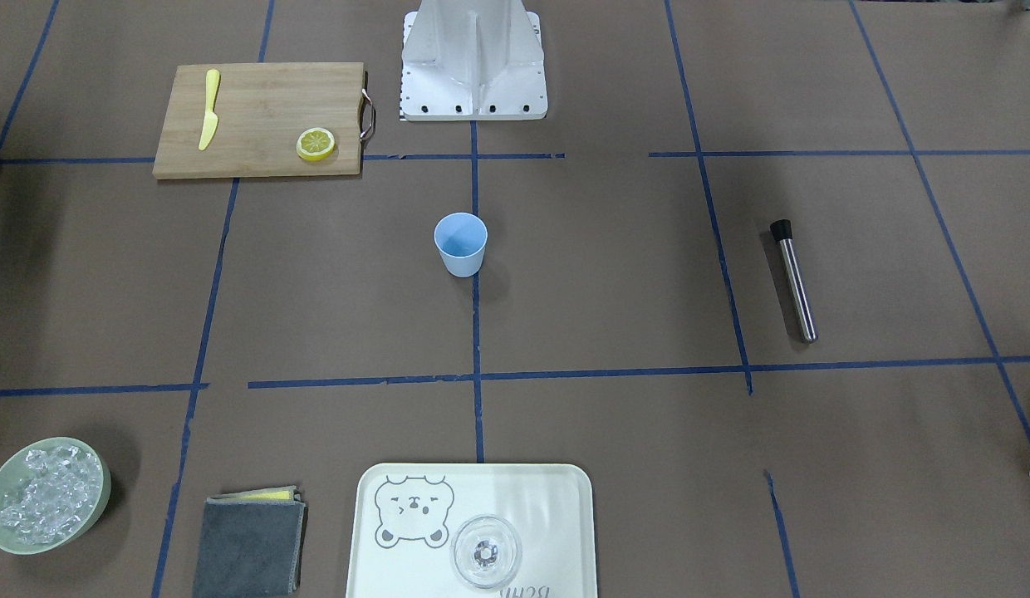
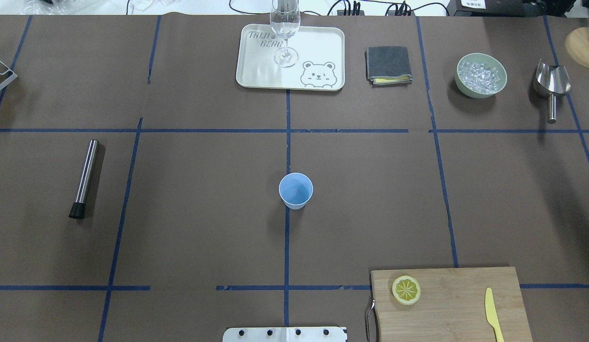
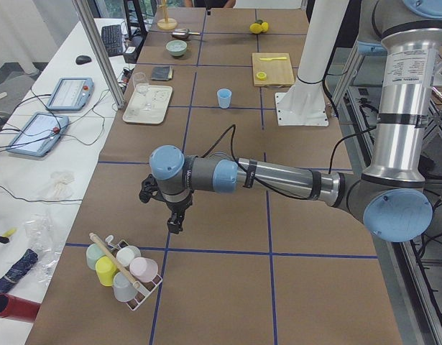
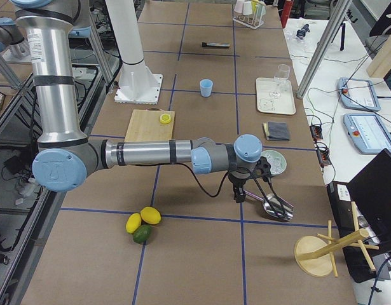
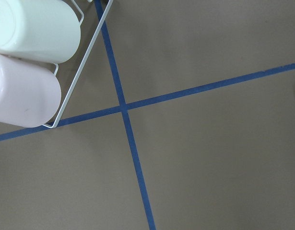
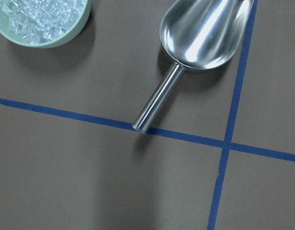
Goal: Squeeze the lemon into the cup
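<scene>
The lemon (image 2: 406,289) is a round slice lying flat on a wooden cutting board (image 2: 460,313) at the near right of the overhead view. Upright and apart from it, the light-blue cup (image 2: 296,190) stands on the centre tape line. No arm shows in the overhead or front views. My left gripper (image 3: 176,219) hangs far off to the robot's left, high above the bare table, beside a rack of cups (image 3: 123,269). My right gripper (image 4: 240,194) hangs far to the robot's right, beside a metal scoop (image 4: 276,206). I cannot tell whether either gripper is open or shut.
A yellow knife (image 2: 493,314) lies on the board. A steel muddler (image 2: 84,178) lies at the left. At the far side stand a tray (image 2: 256,71) with a stemmed glass (image 2: 285,33), a folded cloth (image 2: 388,65) and a bowl of ice (image 2: 480,75).
</scene>
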`<move>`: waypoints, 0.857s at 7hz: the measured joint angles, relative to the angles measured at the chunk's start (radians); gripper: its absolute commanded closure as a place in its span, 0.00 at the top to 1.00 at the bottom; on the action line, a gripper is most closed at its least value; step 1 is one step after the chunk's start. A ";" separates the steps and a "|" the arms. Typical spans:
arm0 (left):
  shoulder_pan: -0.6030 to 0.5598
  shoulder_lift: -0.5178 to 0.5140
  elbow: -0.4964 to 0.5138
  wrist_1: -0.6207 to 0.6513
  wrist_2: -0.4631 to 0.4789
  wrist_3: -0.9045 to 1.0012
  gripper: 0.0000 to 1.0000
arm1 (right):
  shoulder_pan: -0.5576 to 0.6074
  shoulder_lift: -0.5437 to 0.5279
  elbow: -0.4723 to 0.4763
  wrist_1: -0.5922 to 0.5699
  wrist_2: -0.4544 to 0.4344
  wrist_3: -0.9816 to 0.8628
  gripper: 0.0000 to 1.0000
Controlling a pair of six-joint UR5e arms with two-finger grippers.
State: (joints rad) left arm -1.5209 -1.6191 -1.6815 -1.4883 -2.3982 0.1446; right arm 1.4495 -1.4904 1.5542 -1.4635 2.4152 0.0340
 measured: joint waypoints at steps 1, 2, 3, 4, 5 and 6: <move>0.000 -0.005 -0.002 0.000 0.003 0.000 1.00 | 0.000 0.000 0.001 0.000 0.000 0.000 1.00; 0.000 -0.010 -0.004 -0.002 0.006 0.000 1.00 | 0.000 -0.001 0.001 0.000 0.000 0.000 1.00; 0.000 -0.010 -0.005 -0.003 0.009 -0.002 1.00 | 0.000 -0.001 0.000 0.000 0.000 0.001 1.00; 0.001 -0.010 -0.009 -0.004 0.011 -0.004 1.00 | 0.000 -0.001 -0.003 0.000 0.000 0.002 1.00; 0.001 -0.011 -0.013 -0.008 0.009 -0.003 1.00 | -0.001 -0.001 -0.004 0.000 0.002 0.002 1.00; 0.002 -0.012 -0.020 -0.010 0.005 -0.002 1.00 | -0.003 0.000 0.002 0.005 0.004 0.003 1.00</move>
State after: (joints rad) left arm -1.5192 -1.6306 -1.7012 -1.4982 -2.3934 0.1422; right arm 1.4464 -1.4906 1.5561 -1.4584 2.4192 0.0370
